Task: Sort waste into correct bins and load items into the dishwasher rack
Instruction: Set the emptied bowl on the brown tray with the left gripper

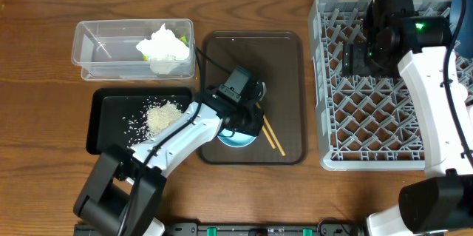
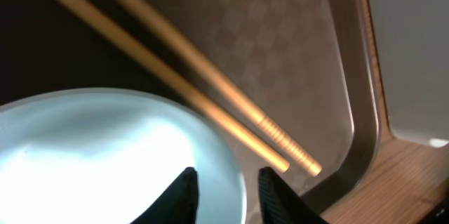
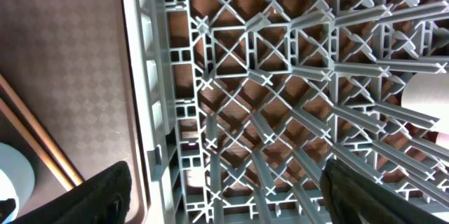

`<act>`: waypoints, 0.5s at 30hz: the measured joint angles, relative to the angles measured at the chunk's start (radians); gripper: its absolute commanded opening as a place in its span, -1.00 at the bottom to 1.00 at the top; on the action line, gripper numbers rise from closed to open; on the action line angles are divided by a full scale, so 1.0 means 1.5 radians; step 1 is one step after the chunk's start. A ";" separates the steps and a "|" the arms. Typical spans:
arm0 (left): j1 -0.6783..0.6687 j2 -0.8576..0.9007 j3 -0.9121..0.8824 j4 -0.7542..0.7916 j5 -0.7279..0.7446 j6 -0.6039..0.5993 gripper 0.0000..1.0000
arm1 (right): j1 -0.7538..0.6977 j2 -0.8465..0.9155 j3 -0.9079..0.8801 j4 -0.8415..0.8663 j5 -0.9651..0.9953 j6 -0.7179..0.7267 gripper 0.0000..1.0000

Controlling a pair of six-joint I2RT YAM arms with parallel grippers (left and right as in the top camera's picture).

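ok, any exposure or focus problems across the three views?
Left wrist: the white bowl is blown out by glare, and the chopsticks blur toward the lens, with only their tips sharp. Right wrist: the dishwasher rack is crisp, but the right claw fingers are dark and soft. Overhead: light is even and the image sharp, though the napkin is nearly clipped white.

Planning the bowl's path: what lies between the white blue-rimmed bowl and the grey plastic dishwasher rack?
Overhead view: the thin wooden chopsticks on the flat brown serving tray, then its rim and a strip of wooden table.

Overhead looks straight down; both close wrist views share the chopsticks (image 2: 210, 110).
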 measured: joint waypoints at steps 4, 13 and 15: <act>0.021 -0.023 0.000 -0.035 -0.002 0.000 -0.23 | 0.000 0.000 0.000 0.000 0.000 -0.001 0.79; 0.196 -0.196 0.001 -0.200 -0.053 -0.002 0.13 | 0.000 0.000 0.000 0.020 -0.065 -0.001 0.83; 0.243 -0.230 0.001 -0.247 -0.079 -0.003 0.21 | 0.004 0.000 0.000 0.023 -0.096 -0.001 0.82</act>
